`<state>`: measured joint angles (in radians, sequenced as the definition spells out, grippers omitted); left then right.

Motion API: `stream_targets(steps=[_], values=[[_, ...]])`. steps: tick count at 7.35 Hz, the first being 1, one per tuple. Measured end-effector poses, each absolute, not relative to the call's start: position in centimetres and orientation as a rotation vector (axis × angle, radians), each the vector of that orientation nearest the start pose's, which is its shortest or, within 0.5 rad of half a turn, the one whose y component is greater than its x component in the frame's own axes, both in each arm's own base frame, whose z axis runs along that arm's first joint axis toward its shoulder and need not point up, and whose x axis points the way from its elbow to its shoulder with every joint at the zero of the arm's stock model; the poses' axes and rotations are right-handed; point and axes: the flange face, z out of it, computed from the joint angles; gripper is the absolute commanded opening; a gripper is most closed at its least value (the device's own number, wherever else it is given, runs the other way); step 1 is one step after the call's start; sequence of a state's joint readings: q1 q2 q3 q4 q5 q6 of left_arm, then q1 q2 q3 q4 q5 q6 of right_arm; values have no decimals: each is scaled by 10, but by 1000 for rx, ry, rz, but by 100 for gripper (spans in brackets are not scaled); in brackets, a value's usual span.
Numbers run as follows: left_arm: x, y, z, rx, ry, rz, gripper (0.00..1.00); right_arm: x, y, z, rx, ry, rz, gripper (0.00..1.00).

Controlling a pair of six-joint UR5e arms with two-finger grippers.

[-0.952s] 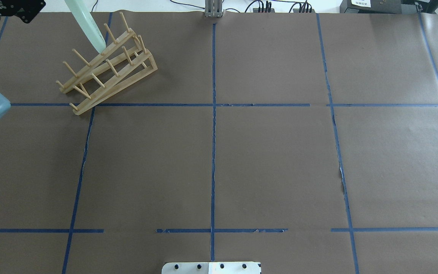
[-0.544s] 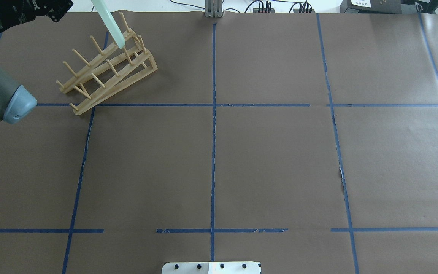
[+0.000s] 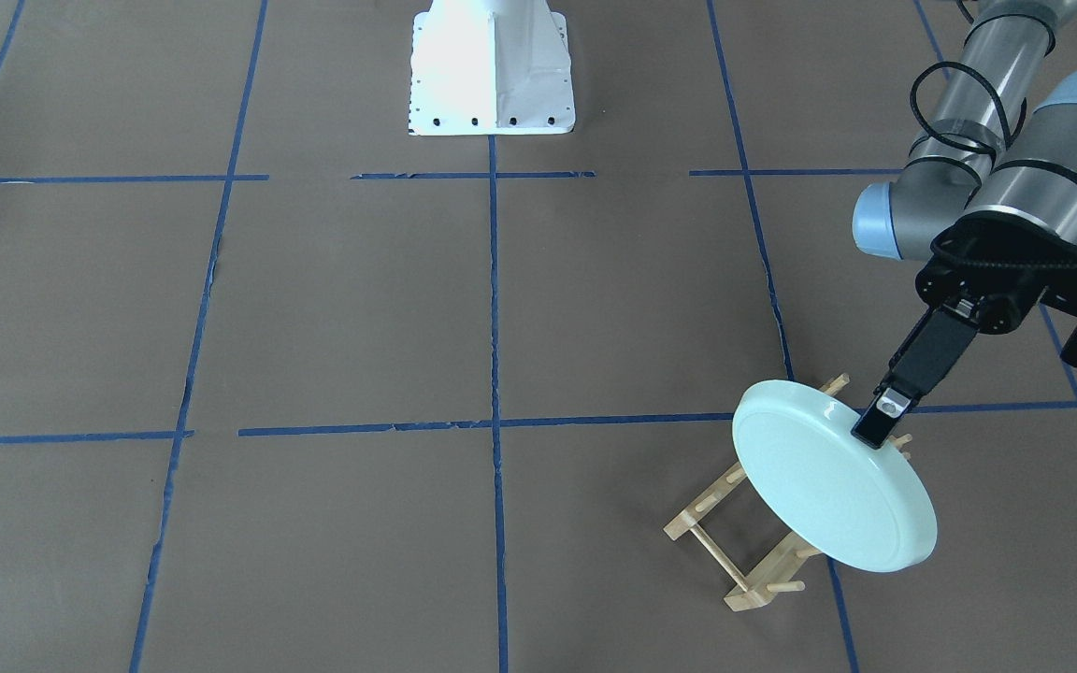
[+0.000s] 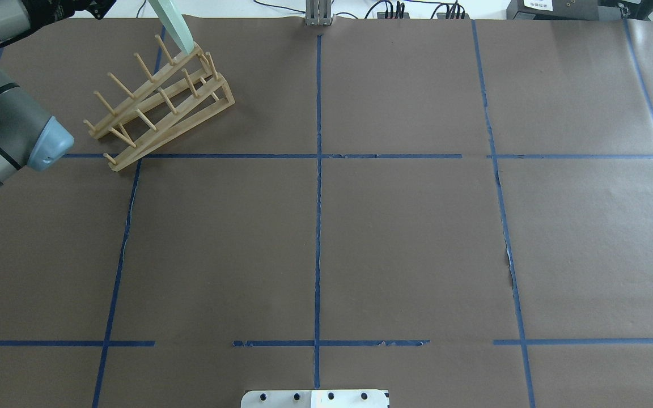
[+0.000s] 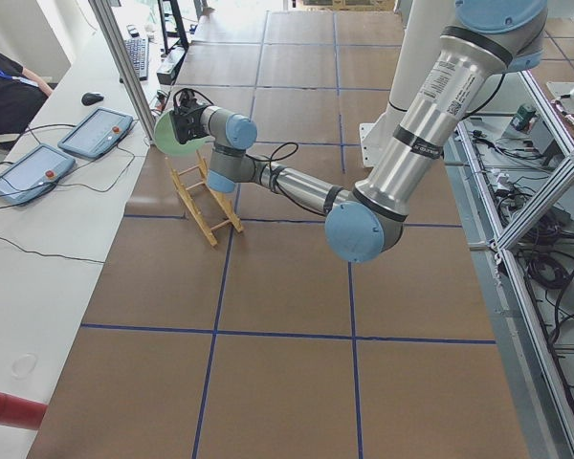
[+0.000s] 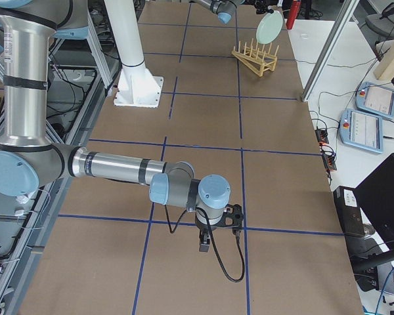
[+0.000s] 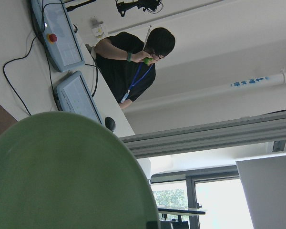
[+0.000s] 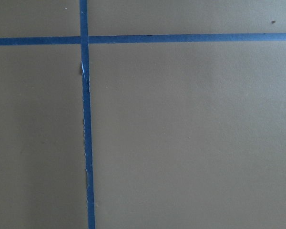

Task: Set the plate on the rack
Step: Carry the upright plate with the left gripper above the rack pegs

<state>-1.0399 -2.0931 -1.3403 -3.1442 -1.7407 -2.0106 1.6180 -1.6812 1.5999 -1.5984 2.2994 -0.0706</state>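
The pale mint-green plate (image 3: 828, 491) is held on edge, tilted, over the far end of the small wooden rack (image 3: 735, 561). My left gripper (image 3: 875, 432) is shut on the plate's upper rim; one finger shows in front, the other is hidden behind the plate. In the overhead view only the plate's edge (image 4: 173, 25) shows, its low end close to the rack (image 4: 159, 105); I cannot tell if they touch. The plate covers the lower left of the left wrist view (image 7: 62, 176). My right gripper (image 6: 207, 244) hangs low over the table far from the rack; I cannot tell if it is open or shut.
The table is brown paper with a blue tape grid (image 4: 318, 156). The white robot base (image 3: 490, 70) stands at the near edge. Beyond the rack's side of the table are a metal post (image 5: 124, 72), tablets (image 5: 96, 132) and a seated person (image 7: 133, 57).
The plate has moved along the rack from its middle pegs toward its far, raised end. The left arm has come further into the overhead view. The rack has not moved.
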Motion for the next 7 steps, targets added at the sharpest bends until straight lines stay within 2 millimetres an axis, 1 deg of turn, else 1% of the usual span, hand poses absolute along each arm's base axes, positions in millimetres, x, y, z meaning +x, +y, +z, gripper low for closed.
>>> stream_targets(steps=[3, 7], values=[[237, -632, 302, 457, 1877, -874, 0, 87, -431, 702, -62, -733, 17, 100], [248, -640, 312, 442, 1851, -884, 0, 87, -431, 702, -61, -733, 17, 100]])
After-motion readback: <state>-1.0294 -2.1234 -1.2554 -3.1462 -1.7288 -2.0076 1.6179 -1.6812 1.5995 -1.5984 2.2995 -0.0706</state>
